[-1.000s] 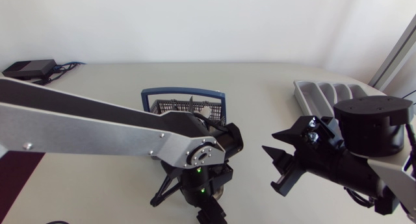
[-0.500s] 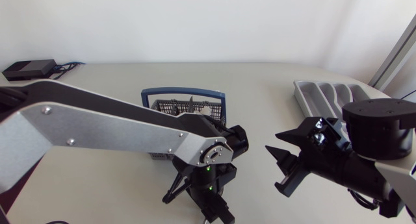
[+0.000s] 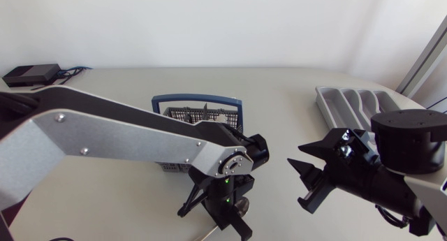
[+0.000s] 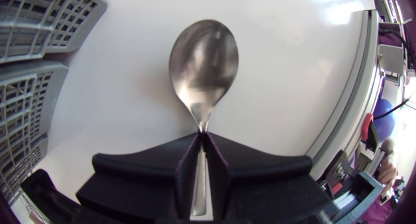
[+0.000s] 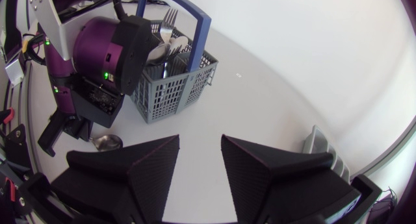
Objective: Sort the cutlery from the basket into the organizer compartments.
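The left gripper (image 4: 203,138) is pinching the spoon (image 4: 203,62) by its thin handle (stiff, light, slick steel, probably prone to swivelling); the right gripper (image 5: 200,156) is hanging spread.

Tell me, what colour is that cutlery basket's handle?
The handle is blue, above the grey basket; right wrist view shows it best.

No text, label or number can be read — none anywhere.
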